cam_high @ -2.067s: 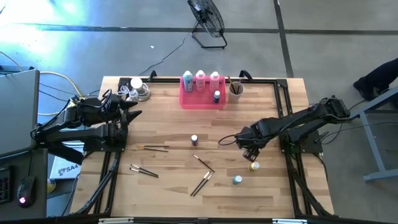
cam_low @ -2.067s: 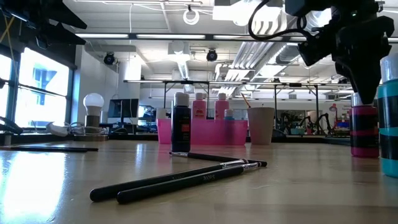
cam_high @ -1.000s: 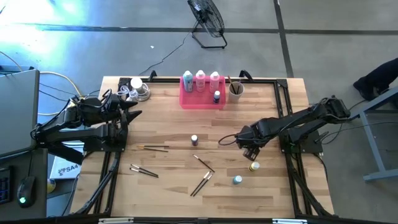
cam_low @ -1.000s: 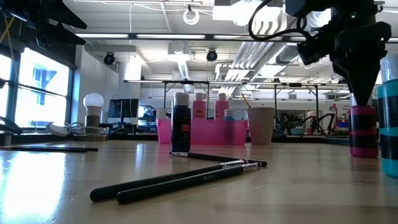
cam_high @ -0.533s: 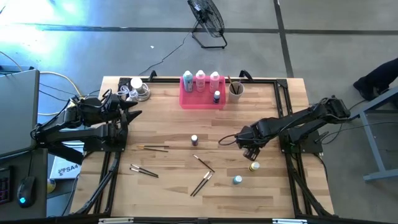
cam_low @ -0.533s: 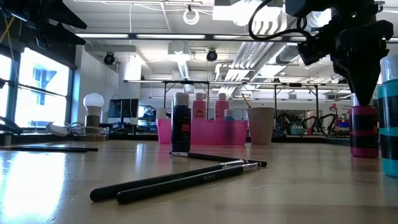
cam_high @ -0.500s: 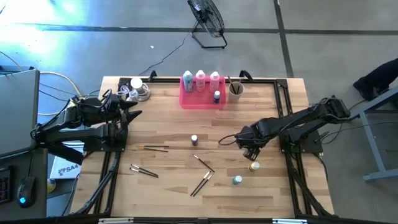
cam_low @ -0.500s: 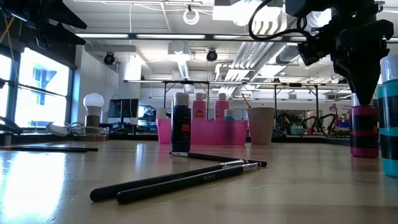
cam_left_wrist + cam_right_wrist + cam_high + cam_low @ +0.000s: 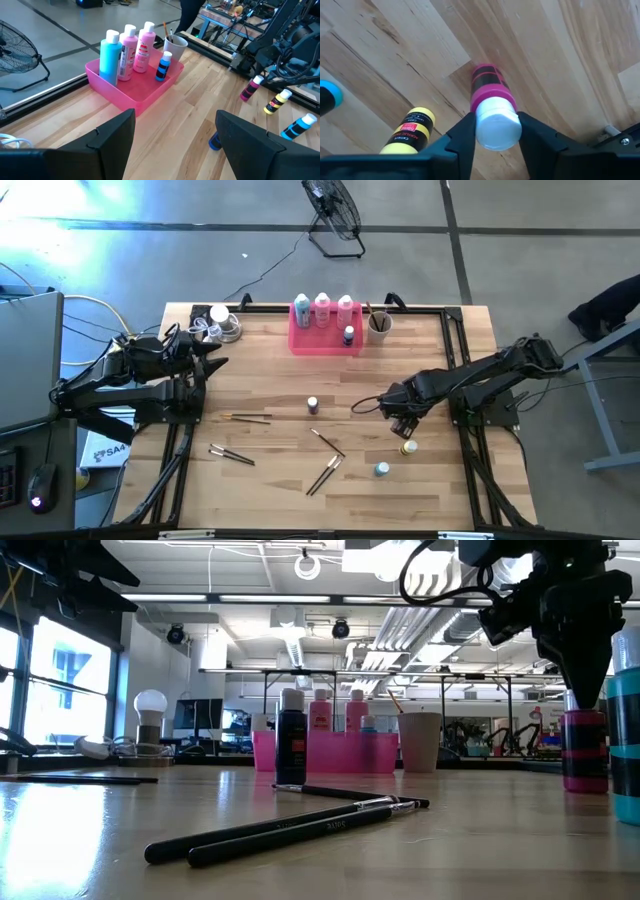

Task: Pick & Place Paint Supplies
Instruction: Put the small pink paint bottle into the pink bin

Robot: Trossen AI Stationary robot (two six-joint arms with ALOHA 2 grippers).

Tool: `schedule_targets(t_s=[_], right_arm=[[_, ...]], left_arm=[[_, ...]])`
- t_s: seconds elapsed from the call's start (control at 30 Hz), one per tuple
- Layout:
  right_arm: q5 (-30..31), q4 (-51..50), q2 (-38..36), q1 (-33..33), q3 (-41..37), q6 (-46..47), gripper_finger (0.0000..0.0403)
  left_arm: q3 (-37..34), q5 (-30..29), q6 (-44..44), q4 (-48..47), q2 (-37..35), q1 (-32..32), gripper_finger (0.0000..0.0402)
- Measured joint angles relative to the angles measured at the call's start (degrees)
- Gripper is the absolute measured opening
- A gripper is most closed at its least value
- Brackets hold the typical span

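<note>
Meanwhile, the right gripper [image 9: 494, 131] had drawn its fingers in against the white cap of the small pink bottle [image 9: 491, 102], standing right of centre in the high view, beside the yellow bottle [image 9: 408, 447]. Nothing else shifted. The left gripper [image 9: 175, 135] stayed spread wide at far left.

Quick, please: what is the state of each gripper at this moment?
Left gripper: open, holding nothing, waiting at the table's left edge.
Right gripper: fingers around the white cap of the pink bottle; a firm grip cannot be told.
</note>
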Motion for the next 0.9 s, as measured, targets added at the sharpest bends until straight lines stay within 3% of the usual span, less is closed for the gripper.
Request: schedule_targets(t_s=[0.9], right_arm=[[1.5, 7.0, 0.0, 0.0, 0.0, 2.7, 0.0126]], left_arm=[[0.0, 0.0, 0.0, 0.0, 0.0, 0.0, 0.0271]])
